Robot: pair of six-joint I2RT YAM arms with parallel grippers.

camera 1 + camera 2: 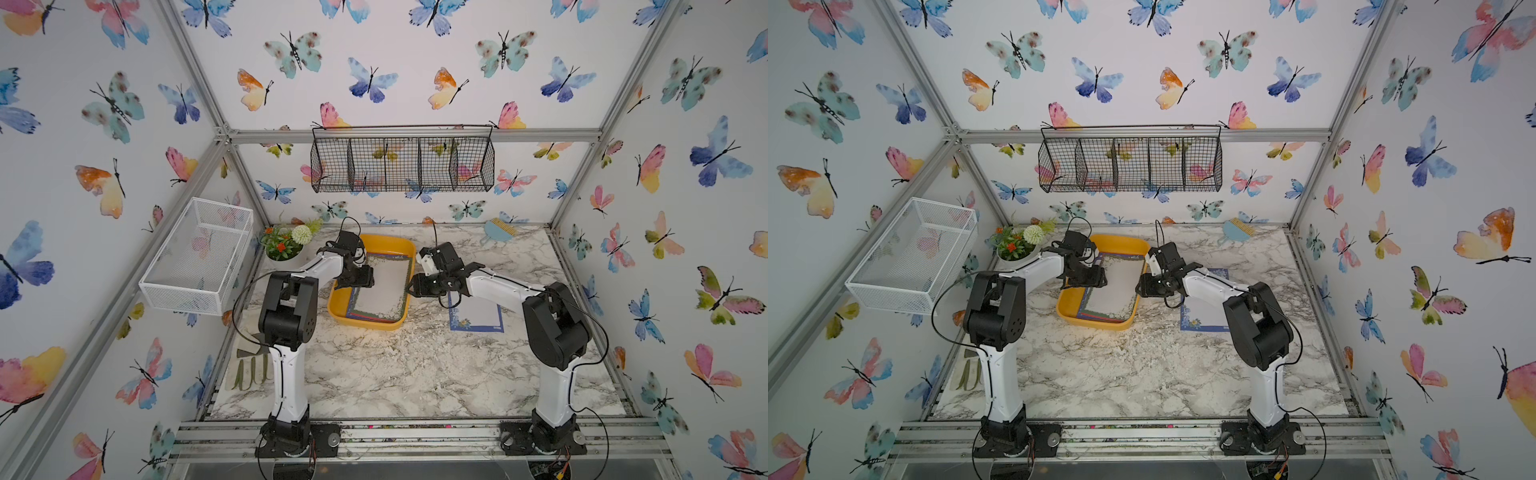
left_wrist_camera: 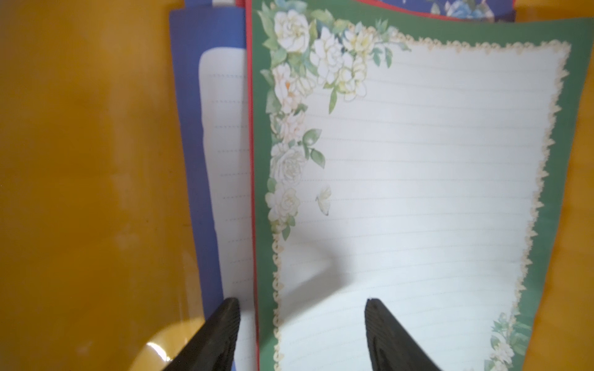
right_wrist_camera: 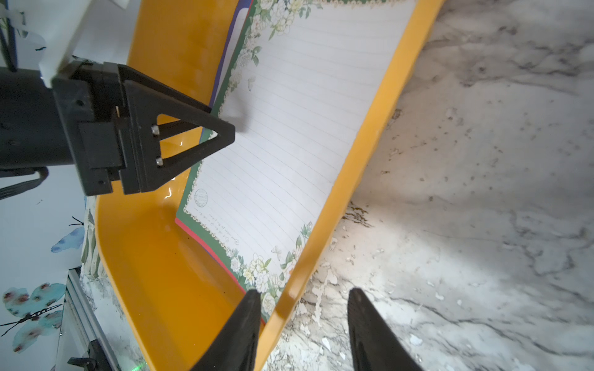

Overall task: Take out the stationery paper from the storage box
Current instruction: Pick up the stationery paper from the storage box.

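Stationery paper (image 1: 382, 286): stack, green-bordered sheet uppermost, inside storage box (image 1: 376, 243), centre-far on surface (image 1: 415, 365). Left jaws: spread, over top sheet's left edge. Right jaws: spread, astride box's right wall; sheet's right edge just beside inner jaw.

Storage box (image 1: 388, 243): yellow-orange. Top stationery paper (image 2: 418, 180): green border, white flowers, pale lined centre. Surface (image 1: 415, 374): grey-veined white marble.

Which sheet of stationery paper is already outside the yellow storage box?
The blue-bordered sheet, lying flat on the marble table beside the storage box. The green-bordered sheet and those beneath it lie inside the box.
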